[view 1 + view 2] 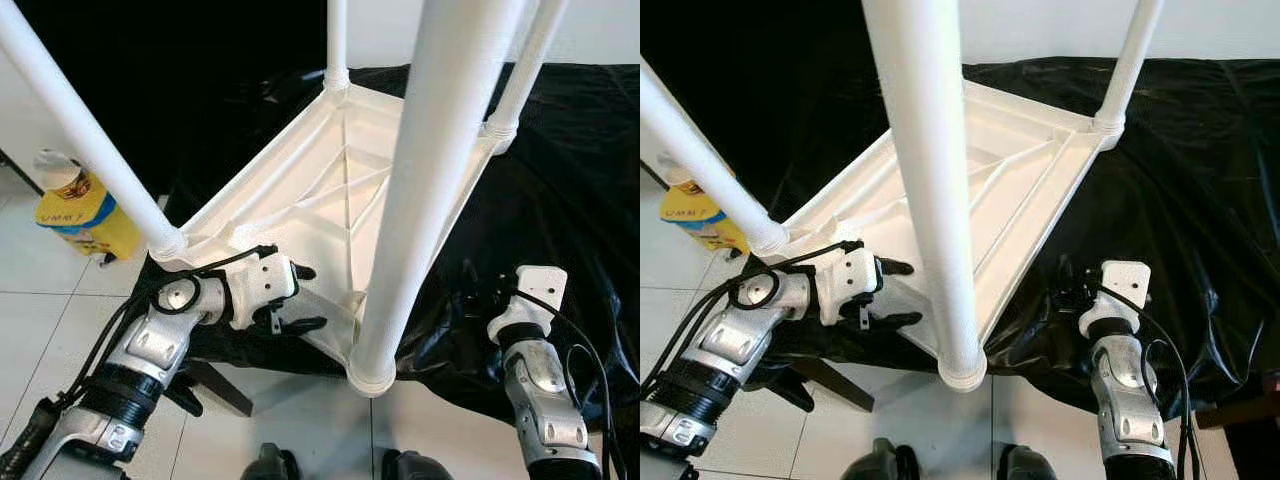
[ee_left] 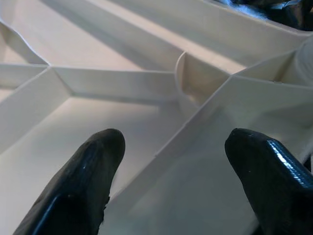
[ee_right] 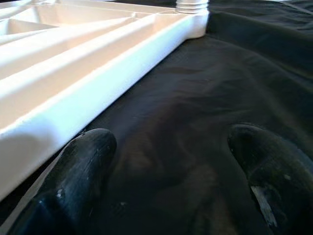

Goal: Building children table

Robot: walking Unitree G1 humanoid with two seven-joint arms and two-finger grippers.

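Observation:
A white plastic children's table (image 1: 330, 190) lies upside down on a black cloth (image 1: 560, 180), its ribbed underside facing up. Four white legs stand up from its corners; the nearest leg (image 1: 420, 180) rises close to my head camera. My left gripper (image 1: 303, 298) is open at the table's near left edge, between the left leg (image 1: 80, 130) and the nearest one. In the left wrist view its fingertips (image 2: 93, 166) hover just over the white ribs. My right gripper (image 3: 171, 181) is open low over the black cloth, beside the table's right rim (image 3: 73, 78), holding nothing.
A yellow and blue container (image 1: 85, 215) stands on the light tiled floor at the left. The black cloth covers a low support whose dark leg (image 1: 215, 385) sticks out below the table's near corner. My feet (image 1: 275, 465) are at the bottom edge.

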